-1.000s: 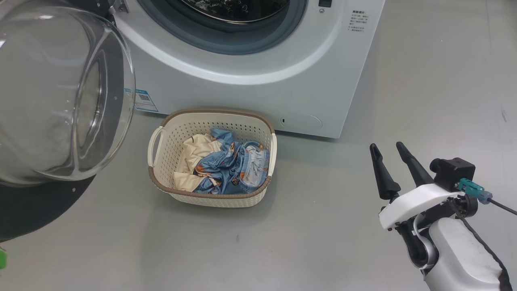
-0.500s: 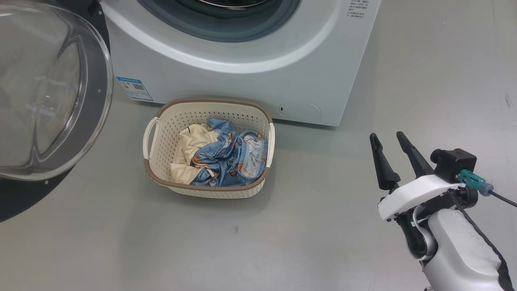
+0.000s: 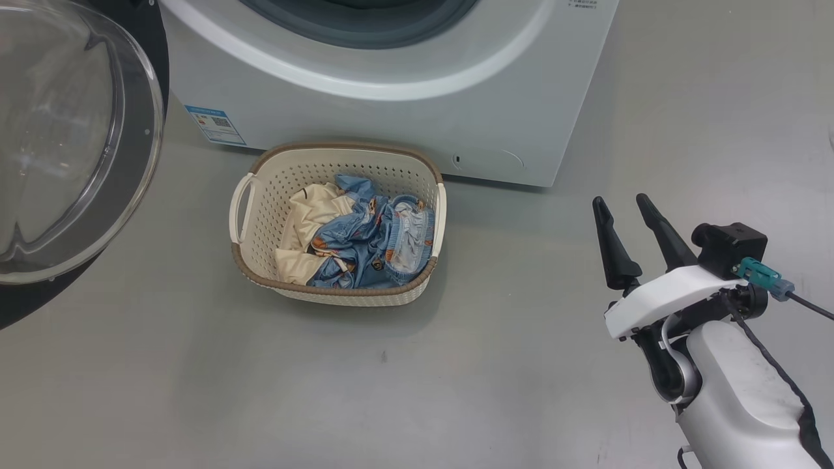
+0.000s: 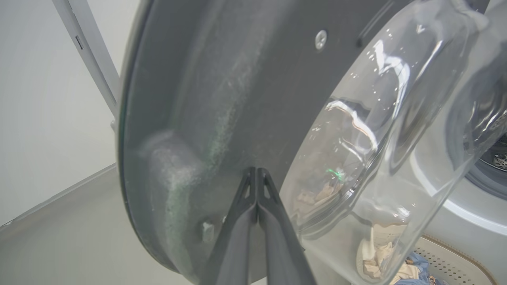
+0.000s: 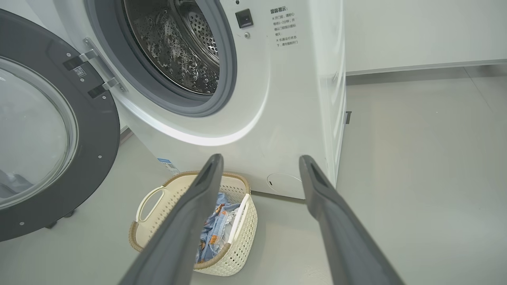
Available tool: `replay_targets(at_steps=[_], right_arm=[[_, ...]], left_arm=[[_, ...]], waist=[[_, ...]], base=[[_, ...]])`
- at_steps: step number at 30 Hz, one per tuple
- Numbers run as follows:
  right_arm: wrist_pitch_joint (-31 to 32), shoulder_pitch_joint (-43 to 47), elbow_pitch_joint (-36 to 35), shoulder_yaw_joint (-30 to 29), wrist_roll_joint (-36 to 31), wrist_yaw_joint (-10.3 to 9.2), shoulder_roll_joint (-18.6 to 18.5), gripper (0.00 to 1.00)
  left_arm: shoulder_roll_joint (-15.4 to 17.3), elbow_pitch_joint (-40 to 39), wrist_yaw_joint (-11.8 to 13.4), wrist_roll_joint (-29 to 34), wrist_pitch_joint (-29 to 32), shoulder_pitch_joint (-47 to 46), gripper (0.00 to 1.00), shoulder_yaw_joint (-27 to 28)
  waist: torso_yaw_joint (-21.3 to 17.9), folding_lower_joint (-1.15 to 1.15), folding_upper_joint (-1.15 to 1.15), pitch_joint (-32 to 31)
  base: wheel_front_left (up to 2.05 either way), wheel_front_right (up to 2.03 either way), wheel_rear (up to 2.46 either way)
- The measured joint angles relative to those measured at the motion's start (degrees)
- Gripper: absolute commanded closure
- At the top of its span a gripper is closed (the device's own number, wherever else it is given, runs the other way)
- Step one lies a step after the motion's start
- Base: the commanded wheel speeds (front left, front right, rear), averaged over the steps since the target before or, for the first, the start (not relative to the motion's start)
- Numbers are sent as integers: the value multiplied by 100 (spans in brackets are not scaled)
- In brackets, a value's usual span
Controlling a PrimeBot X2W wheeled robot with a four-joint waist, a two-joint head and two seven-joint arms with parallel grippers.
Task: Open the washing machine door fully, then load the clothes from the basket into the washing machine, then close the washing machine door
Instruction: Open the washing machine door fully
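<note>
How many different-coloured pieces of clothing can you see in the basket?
2: a cream piece on the left of the basket, a blue printed piece on the right; others may be hidden beneath.

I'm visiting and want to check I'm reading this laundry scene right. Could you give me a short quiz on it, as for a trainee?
1. True or false: the washing machine door is shut.
2. Where are the clothes? A) in the drum B) in the basket C) on the floor
3. Which has its fingers spread apart, the left gripper or the right gripper?
Key: 1 false, it stands swung open from the washing machine; 2 B; 3 the right gripper.
</note>
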Motion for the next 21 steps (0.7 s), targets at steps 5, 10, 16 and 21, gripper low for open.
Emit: replay_targets(at_steps=[5, 10, 16, 21], right_arm=[[0, -13, 26, 2, -1, 0, 11, 0], [0, -14, 44, 9, -1, 0, 15, 0], [0, -39, 53, 38, -1, 0, 15, 0], [0, -68, 69, 62, -1, 0, 15, 0]], left_arm=[[1, 134, -1, 1, 12, -102, 100, -21], [1, 265, -9, 1, 11, -196, 100, -51], [0, 446, -102, 1, -8, -301, 100, -127], [-8, 565, -154, 1, -33, -318, 100, -169]], waist=[[-13, 0, 0, 27], [-15, 0, 0, 31], [0, 0, 0, 16], [19, 0, 0, -1]], base=[[0, 0, 0], [0, 0, 0], [0, 0, 0], [0, 0, 0]])
